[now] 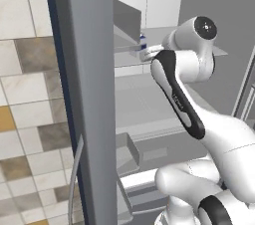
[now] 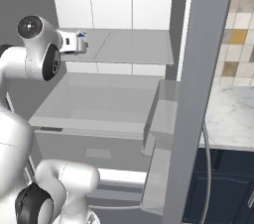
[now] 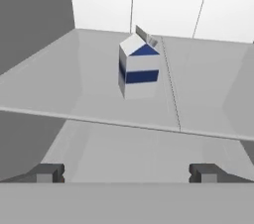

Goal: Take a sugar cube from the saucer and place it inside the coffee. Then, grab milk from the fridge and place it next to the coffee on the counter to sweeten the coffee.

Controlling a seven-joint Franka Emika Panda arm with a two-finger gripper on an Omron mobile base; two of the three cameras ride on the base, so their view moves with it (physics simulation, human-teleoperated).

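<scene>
The milk (image 3: 139, 64) is a small white carton with a slanted top and dark blue patches. It stands upright on a grey upper shelf (image 3: 74, 84) inside the open fridge (image 1: 84, 94). My gripper (image 3: 126, 173) is open, short of the shelf's front edge and a little above it, with the carton ahead between the lines of its fingertips (image 3: 49, 172). Nothing is between the jaws. From the left base view the milk (image 1: 143, 41) peeks out just beyond my hand. In the right base view its blue top (image 2: 82, 33) shows over the hand.
The open fridge door (image 2: 198, 94) stands on edge to the right of the arm, with grey door bins (image 2: 158, 119) and a thin curved handle (image 2: 207, 168). A lower shelf (image 2: 99, 104) lies under my hand. White marble counter (image 2: 230, 114) over dark blue cabinets (image 2: 223, 183) lies beyond the door.
</scene>
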